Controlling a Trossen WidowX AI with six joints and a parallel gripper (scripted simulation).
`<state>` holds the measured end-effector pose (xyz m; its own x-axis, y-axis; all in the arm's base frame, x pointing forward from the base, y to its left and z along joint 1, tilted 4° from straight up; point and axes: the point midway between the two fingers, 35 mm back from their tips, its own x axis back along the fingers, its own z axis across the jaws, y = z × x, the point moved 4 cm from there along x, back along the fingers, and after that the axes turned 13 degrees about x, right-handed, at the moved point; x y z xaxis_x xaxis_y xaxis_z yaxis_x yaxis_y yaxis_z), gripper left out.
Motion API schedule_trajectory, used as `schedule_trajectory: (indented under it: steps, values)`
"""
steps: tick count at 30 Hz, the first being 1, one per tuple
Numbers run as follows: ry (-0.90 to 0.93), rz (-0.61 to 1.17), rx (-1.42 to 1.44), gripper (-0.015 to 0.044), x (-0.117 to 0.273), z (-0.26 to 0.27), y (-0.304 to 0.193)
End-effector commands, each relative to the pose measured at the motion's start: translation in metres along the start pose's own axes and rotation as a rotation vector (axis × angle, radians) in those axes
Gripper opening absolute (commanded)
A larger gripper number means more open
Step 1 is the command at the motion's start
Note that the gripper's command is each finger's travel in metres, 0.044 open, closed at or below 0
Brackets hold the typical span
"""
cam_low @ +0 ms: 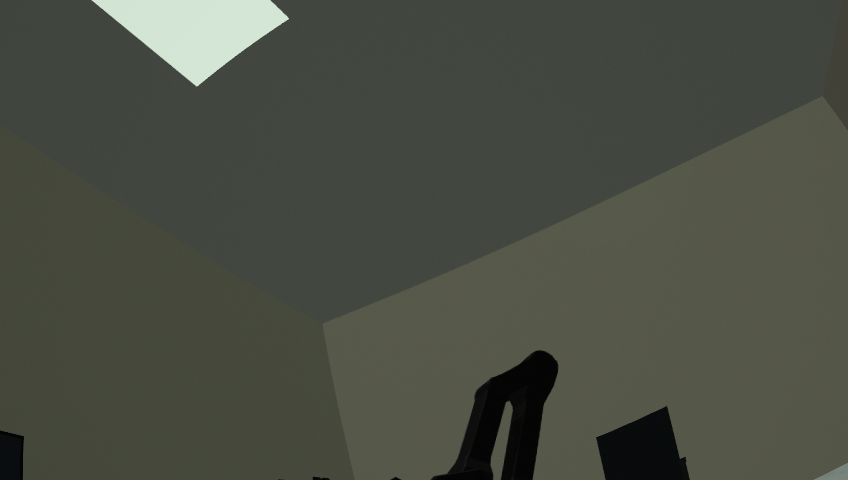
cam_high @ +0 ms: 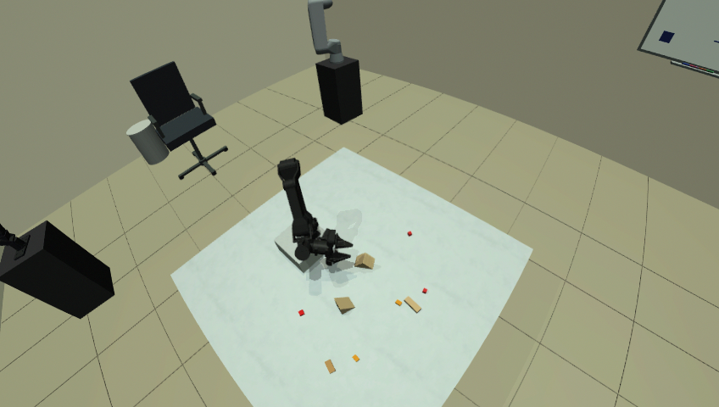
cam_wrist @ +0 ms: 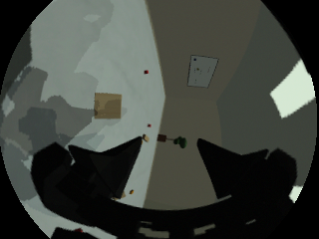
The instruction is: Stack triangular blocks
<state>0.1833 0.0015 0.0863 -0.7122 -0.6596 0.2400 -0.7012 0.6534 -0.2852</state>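
the pincer [cam_high: 348, 251] stands wide open and holds nothing, its two dark fingers splayed apart in the wrist view with only desk and room visible between them. it sits low over the desk [cam_high: 454, 201], turned sideways at the end of the folded black arm [cam_high: 295, 201], which rises from a pale base plate [cam_high: 298, 257]. just beside the fingertips, apart from them, lies the near triangular block [cam_high: 365, 260], tan, one face turned up. the second triangular block [cam_high: 344, 304] rests further out toward the front of the desk, well apart from the first. beyond these lie a flat tan slab [cam_high: 412, 303], another small tan piece [cam_high: 330, 365], two orange bits [cam_high: 398, 302] and several small red cubes [cam_high: 409, 233] scattered over the surface. judged from here, no block is lifted yet, so the whole stacking is ahead. the main risk is that the low fingers sweep into the near block and push it away instead of straddling it; a grip across a sloped face could let it slip or twist, leaving it wrongly turned for mating. carrying it across could also nudge the second block or flick the small pieces toward the desk edge.
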Motion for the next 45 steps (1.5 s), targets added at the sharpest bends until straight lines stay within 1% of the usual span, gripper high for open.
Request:
schedule_trajectory:
  steps: [1, 2, 5, 10, 15, 20, 23, 26, 30, 33, 37, 39, 45]
  values:
    - [0.004, -0.002, -0.006, 0.0426, -0.001, 0.000, 0.000]
    - [0.015, -0.008, -0.024, 0.0440, -0.002, 0.000, -0.002]
    - [0.097, -0.050, -0.144, 0.0440, -0.013, 0.002, -0.009]
    - [0.306, -0.124, -0.504, 0.0440, -0.041, 0.003, -0.027]
    - [0.592, -0.140, -0.875, 0.0440, -0.074, 0.002, -0.039]
    - [0.927, -0.060, -1.155, 0.0440, -0.108, -0.001, -0.040]
    - [1.134, 0.044, -1.269, 0.0440, -0.127, -0.003, -0.035]
    - [1.332, 0.193, -1.336, 0.0440, -0.146, -0.007, -0.028]
    - [1.554, 0.456, -1.349, 0.0440, -0.168, -0.013, -0.014]
    - [1.670, 0.692, -1.302, 0.0440, -0.183, -0.020, -0.001]
    - [1.729, 1.029, -1.172, 0.0440, -0.201, -0.030, 0.018]
    - [1.721, 1.140, -1.116, 0.0440, -0.207, -0.034, 0.025]
    - [1.719, 1.153, -1.109, 0.0440, -0.207, -0.035, 0.025]
